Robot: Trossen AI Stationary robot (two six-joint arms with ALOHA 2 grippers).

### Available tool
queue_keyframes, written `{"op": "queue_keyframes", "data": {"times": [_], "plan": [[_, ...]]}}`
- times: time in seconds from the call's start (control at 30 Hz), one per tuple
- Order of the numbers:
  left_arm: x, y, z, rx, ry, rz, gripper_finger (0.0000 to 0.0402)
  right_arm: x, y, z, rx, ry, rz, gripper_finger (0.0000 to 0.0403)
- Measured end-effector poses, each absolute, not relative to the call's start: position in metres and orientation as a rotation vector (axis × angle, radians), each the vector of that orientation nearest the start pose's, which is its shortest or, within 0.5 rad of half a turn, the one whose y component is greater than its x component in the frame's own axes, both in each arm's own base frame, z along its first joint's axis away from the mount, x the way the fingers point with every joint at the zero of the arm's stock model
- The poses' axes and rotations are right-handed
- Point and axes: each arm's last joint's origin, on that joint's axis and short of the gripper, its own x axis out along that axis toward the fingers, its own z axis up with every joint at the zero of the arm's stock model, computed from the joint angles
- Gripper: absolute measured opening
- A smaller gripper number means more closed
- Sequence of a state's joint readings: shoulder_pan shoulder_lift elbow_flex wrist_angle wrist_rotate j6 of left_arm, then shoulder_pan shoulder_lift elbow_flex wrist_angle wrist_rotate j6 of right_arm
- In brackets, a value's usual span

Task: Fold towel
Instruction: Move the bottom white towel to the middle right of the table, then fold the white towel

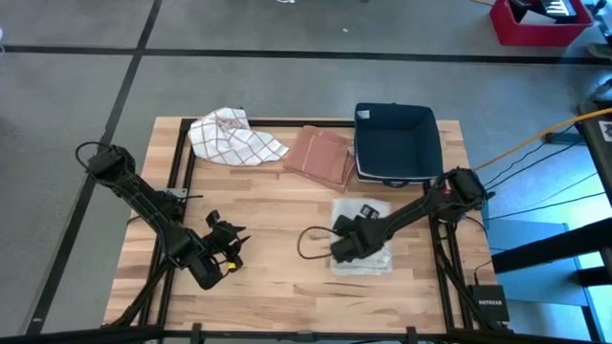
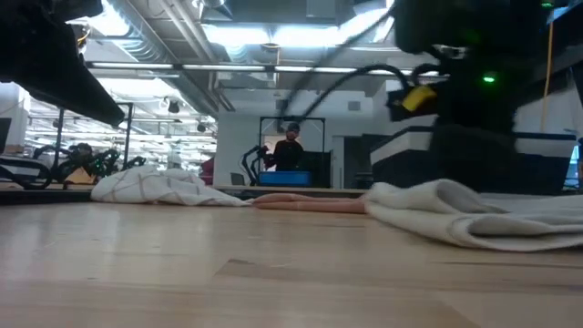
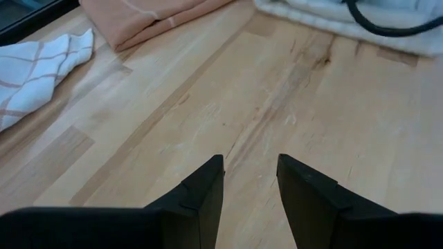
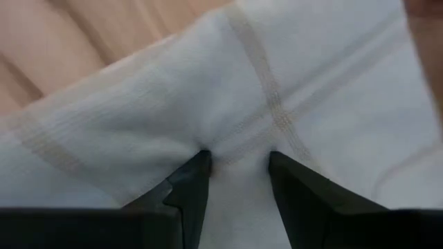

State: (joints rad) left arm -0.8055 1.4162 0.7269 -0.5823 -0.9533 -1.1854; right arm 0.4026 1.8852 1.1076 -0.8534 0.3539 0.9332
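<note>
A white towel with faint beige stripes (image 1: 363, 256) lies folded flat on the table's right half and shows as a low heap in the low view (image 2: 474, 214). My right gripper (image 1: 346, 247) is down on it from above and part open over its cloth (image 4: 239, 162). My left gripper (image 1: 229, 244) hovers open over bare wood on the table's near left (image 3: 250, 166) and touches nothing. My right gripper holds its two fingertips apart at the white towel (image 4: 239, 142), pinching nothing, coming from above and pointing down. Creases show near the fingertips. The towel still lies on the table; no layers are caught.
A white towel with red checks (image 1: 234, 137) lies crumpled at the far left. A folded salmon cloth (image 1: 320, 155) lies beside a dark blue bin (image 1: 394, 143) at the far right. A black cable (image 1: 308, 241) loops beside the white towel. Bare wood lies at the middle.
</note>
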Motion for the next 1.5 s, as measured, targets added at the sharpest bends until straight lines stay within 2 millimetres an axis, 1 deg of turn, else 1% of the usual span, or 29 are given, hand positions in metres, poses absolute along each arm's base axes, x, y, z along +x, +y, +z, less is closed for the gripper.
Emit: {"op": "queue_keyframes", "data": {"times": [0.1,0.2,0.4,0.5,0.63,0.7,0.77,0.87,0.97,1.03,1.1,1.17,1.23,1.33,1.4,1.5], "plan": [[0.177,-0.151,0.174,-0.144,0.576,0.536,0.0129,0.278,0.119,0.131,0.051,1.394,-0.692,0.0159],[0.177,-0.151,0.174,-0.150,0.578,0.535,0.0129,0.265,0.123,0.130,-0.011,1.449,-0.722,0.0159],[0.177,-0.151,0.174,-0.152,0.581,0.535,0.0129,0.236,0.125,0.118,-0.082,1.545,-0.772,0.0158],[0.177,-0.151,0.174,-0.152,0.581,0.535,0.0129,0.229,0.126,0.117,-0.101,1.560,-0.771,0.0158],[0.177,-0.151,0.174,-0.152,0.581,0.535,0.0129,0.221,0.125,0.122,-0.157,1.619,-0.765,0.0158],[0.177,-0.151,0.174,-0.152,0.581,0.535,0.0129,0.218,0.125,0.127,-0.148,1.644,-0.743,0.0158],[0.177,-0.151,0.174,-0.155,0.580,0.536,0.0129,0.218,0.126,0.135,-0.124,1.620,-0.725,0.0158],[0.177,-0.151,0.174,-0.157,0.585,0.533,0.0129,0.228,0.131,0.158,-0.034,1.502,-0.677,0.0159],[0.180,-0.154,0.180,-0.182,0.586,0.521,0.0129,0.245,0.144,0.182,0.025,1.311,-0.528,0.0159],[0.185,-0.158,0.191,-0.203,0.570,0.508,0.0129,0.258,0.154,0.193,0.030,1.110,-0.433,0.0159],[0.191,-0.160,0.205,-0.172,0.563,0.481,0.0129,0.269,0.168,0.199,0.005,0.931,-0.362,0.0159],[0.198,-0.158,0.221,-0.139,0.555,0.464,0.0129,0.275,0.181,0.201,-0.020,0.830,-0.295,0.0159],[0.206,-0.150,0.237,-0.111,0.565,0.468,0.0129,0.280,0.191,0.199,-0.033,0.786,-0.231,0.0159],[0.219,-0.124,0.256,-0.115,0.584,0.534,0.0129,0.279,0.202,0.187,-0.079,0.806,-0.180,0.0159],[0.228,-0.103,0.261,-0.093,0.622,0.587,0.0130,0.279,0.207,0.179,-0.096,0.820,-0.174,0.0159],[0.239,-0.069,0.259,-0.079,0.707,0.661,0.0142,0.281,0.210,0.164,-0.117,0.852,-0.185,0.0159]]}}
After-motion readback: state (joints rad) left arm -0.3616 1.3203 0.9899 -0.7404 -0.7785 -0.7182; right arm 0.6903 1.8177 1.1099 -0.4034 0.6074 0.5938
